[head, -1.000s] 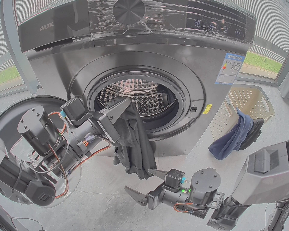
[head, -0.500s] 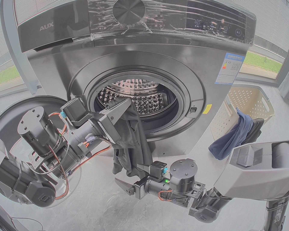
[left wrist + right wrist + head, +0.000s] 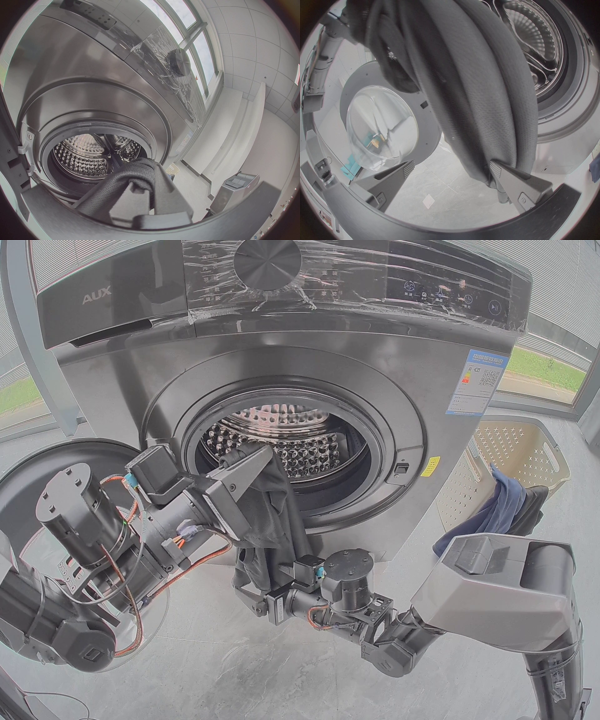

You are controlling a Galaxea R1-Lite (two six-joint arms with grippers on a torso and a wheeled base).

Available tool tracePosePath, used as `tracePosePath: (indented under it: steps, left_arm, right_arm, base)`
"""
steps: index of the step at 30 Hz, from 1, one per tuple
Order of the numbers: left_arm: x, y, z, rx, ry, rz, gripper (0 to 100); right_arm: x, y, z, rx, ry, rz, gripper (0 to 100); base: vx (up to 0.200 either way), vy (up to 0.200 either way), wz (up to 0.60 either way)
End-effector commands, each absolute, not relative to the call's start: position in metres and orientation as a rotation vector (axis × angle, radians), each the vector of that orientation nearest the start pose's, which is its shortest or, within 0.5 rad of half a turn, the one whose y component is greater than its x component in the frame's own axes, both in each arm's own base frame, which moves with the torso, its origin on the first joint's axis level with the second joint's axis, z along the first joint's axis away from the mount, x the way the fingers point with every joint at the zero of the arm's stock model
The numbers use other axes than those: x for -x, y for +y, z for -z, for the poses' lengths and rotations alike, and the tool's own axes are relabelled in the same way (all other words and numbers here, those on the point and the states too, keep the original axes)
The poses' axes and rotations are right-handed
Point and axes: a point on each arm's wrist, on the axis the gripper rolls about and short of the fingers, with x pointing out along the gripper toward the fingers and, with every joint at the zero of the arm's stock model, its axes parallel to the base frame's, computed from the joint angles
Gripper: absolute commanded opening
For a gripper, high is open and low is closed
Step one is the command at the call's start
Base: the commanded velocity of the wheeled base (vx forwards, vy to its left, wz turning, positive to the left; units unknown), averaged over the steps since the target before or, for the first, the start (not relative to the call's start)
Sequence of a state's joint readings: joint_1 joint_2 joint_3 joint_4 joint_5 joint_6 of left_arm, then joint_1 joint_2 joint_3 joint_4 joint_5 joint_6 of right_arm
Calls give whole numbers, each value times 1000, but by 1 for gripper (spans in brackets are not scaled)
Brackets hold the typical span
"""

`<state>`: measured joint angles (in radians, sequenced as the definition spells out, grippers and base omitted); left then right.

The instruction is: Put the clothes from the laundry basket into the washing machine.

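Grey floor (image 3: 206,671) was recorded in the head view, with the washer (image 3: 375,365) standing on it. Its door (image 3: 106,449) was swung open to the left and the drum (image 3: 281,440) was exposed. A dark garment (image 3: 275,534) was clamped by the left gripper (image 3: 253,459) at the drum mouth and hung down past the lower rim. The right gripper (image 3: 253,601) was located at the garment's lower end. The basket (image 3: 525,446) was placed just beside the washer on the right, with a blue cloth (image 3: 487,521) draped over its rim.

In the left wrist view, the garment (image 3: 137,175) was bunched and held tight in the closed left gripper (image 3: 147,190), in front of the drum (image 3: 84,153).

In the right wrist view, the right gripper (image 3: 451,166) was spread wide. The garment (image 3: 475,93) hung just beyond its fingertips, mostly behind the right finger. The door (image 3: 390,125) and drum (image 3: 547,40) were visible behind.
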<state>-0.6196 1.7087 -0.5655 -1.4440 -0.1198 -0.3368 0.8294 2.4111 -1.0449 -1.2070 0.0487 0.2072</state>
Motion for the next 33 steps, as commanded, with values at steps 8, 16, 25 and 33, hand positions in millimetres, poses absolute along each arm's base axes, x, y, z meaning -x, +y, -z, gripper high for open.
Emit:
tracePosePath:
  steps: [8,16,25,33]
  left_arm:
    - [-226,-165,-200,396,-173,779,0]
    - [-226,-164,-200,398,-174,778,0]
    - [-227,-163,-200,397,-174,773,0]
    - [-233,-160,-196,391,-165,747,0]
  right_arm:
    - [-326,332,-8,-126,244,-817,100]
    - [-354,333,0,-97,196,-764,100]
    - [-358,332,-1,-100,178,-750,0]
    - [-330,315,-25,-93,183,-758,0]
  base:
    - [0,0,0]
    - [0,0,0]
    - [0,0,0]
    - [0,0,0]
